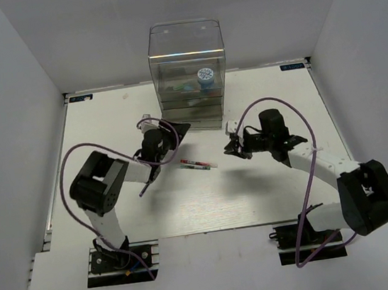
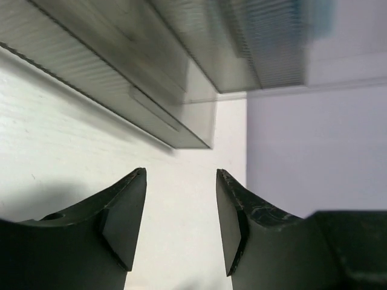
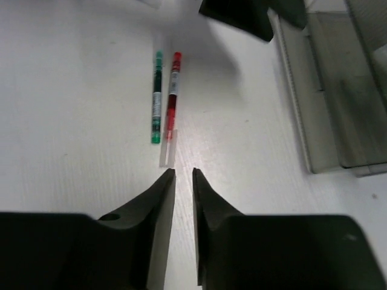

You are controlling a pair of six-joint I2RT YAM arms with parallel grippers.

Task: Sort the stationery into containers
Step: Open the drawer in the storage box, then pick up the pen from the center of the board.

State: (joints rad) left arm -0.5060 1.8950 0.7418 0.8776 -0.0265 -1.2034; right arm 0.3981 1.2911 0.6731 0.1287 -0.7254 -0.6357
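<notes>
Two pens not yet sorted: green pen (image 3: 156, 96) and red pen (image 3: 172, 103) lie side by side on desk (image 1: 258, 194), between arms, apart from organiser (image 1: 185, 46). Blue-white roll (image 1: 206, 77) sits inside organiser; other contents indistinct. Left end effector (image 2: 181, 175) open, empty, near organiser drawers. Right end effector (image 3: 183, 172) nearly closed, narrow gap, gripping nothing, pointed at pens. Judged: sorting mostly done.

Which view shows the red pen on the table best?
Right wrist: the red pen lies whole and sharp beside a green pen. Top external shows it whole but small; left wrist shows none of it.
</notes>
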